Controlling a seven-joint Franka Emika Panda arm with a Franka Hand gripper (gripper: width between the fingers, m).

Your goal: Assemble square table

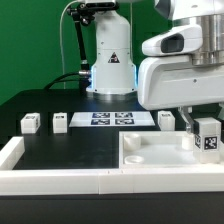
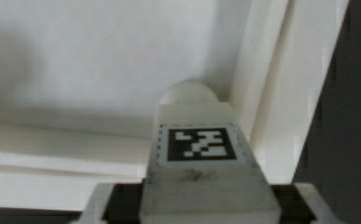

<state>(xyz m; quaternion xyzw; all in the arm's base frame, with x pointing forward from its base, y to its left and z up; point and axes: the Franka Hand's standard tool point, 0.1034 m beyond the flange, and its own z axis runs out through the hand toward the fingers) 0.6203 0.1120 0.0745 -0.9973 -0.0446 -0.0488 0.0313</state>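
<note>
The square table (image 1: 150, 168), a white tray-like slab, lies at the front on the exterior view's right. A white leg post (image 1: 207, 134) with a black-and-white tag stands upright over the slab's near right corner. My gripper (image 1: 203, 122) comes down on it from above, and one finger (image 1: 186, 120) shows beside the post. In the wrist view the leg post (image 2: 198, 140) points into the table's (image 2: 88, 70) corner by the raised rim. The gripper (image 2: 198, 205) has its dark pads against both sides of the post, so it is shut on it.
Three loose leg posts (image 1: 30, 123) (image 1: 60, 122) (image 1: 166, 119) stand on the black table in a row with the marker board (image 1: 108, 119). A low white wall (image 1: 20, 165) borders the front and left. The arm's base (image 1: 110, 60) stands behind.
</note>
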